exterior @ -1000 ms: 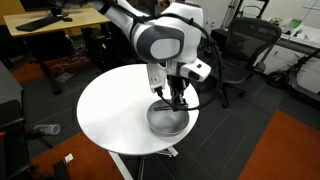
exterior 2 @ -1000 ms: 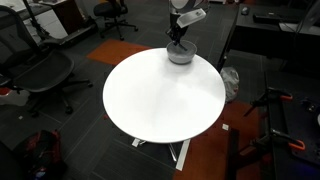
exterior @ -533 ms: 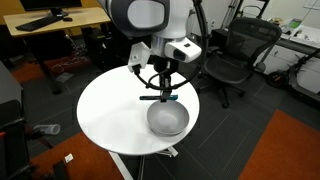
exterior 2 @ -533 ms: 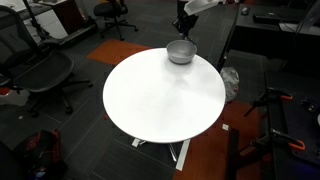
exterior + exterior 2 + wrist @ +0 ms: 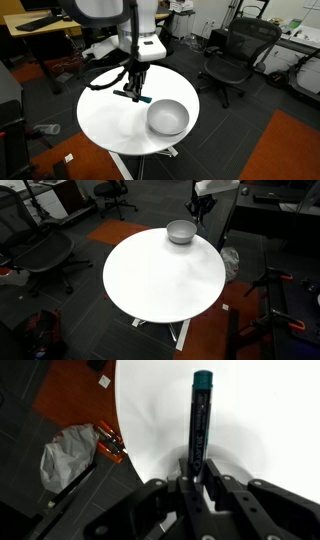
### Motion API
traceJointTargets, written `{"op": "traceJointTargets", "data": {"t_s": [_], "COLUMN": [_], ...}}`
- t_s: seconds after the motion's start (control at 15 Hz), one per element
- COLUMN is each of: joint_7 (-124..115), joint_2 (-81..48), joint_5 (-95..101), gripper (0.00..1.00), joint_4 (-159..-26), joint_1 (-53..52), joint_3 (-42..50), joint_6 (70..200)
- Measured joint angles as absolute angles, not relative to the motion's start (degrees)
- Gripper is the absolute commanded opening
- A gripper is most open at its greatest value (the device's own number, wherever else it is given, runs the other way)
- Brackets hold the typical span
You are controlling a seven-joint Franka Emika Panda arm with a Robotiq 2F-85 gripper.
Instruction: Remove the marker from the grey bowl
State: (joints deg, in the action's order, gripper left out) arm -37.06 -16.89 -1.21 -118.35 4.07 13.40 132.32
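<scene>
The grey bowl stands near the edge of the round white table; it also shows in an exterior view and its inside looks empty. My gripper is shut on the teal-blue marker and holds it level above the table, beside the bowl and clear of its rim. In the wrist view the marker sticks straight out from between the fingertips of the gripper, over the white tabletop. In an exterior view the gripper hangs just past the bowl; the marker is too small to make out there.
Black office chairs stand around the table, and a wooden desk is at the back. A grey bag with orange tools beside it lies on the floor under the table's edge.
The gripper has lifted out of the bowl with the marker and moved sideways away from it over the table. The bowl has stayed in place.
</scene>
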Motion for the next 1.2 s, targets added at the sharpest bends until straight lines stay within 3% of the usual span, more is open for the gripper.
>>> {"op": "traceJointTargets", "data": {"t_s": [0.47, 1.2], "joint_7": [-53.68, -57.73], "joint_2": [-12.36, -20.56], "joint_5": [-0.4, -2.41], "gripper": [0.05, 0.05], "joint_4": [-127.85, -130.0], "joint_1": [2.47, 3.64], "joint_3": [12.99, 13.32], "joint_6": [136.87, 149.69]}}
